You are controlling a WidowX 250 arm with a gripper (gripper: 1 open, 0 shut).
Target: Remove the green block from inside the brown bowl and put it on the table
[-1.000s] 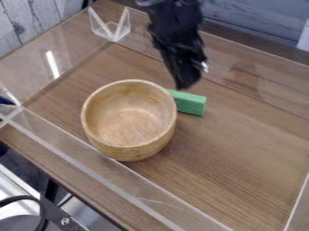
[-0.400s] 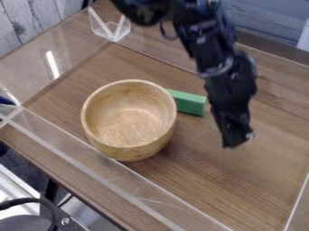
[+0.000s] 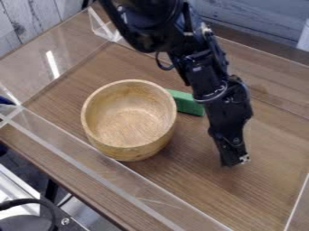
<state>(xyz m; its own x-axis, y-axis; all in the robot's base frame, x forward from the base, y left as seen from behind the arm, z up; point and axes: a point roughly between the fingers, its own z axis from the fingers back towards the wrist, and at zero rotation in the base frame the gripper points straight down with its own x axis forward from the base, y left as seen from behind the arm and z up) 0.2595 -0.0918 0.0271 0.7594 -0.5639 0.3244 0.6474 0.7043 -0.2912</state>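
The green block (image 3: 185,102) lies flat on the table (image 3: 259,189), just right of the brown bowl (image 3: 129,118) and outside it; the arm hides its right end. The bowl stands upright and I see nothing inside it. My gripper (image 3: 233,158) is down low over the tabletop to the right of the block, pointing steeply downward, its black fingers shut with nothing between them. It is clear of both block and bowl.
Low clear acrylic walls (image 3: 72,167) run round the table's edges. A clear acrylic stand (image 3: 108,27) sits at the back left corner. The black arm (image 3: 182,50) reaches in from the top and crosses above the block.
The gripper has swung from above the block to the right and down toward the tabletop, staying shut. Block and bowl have not moved.
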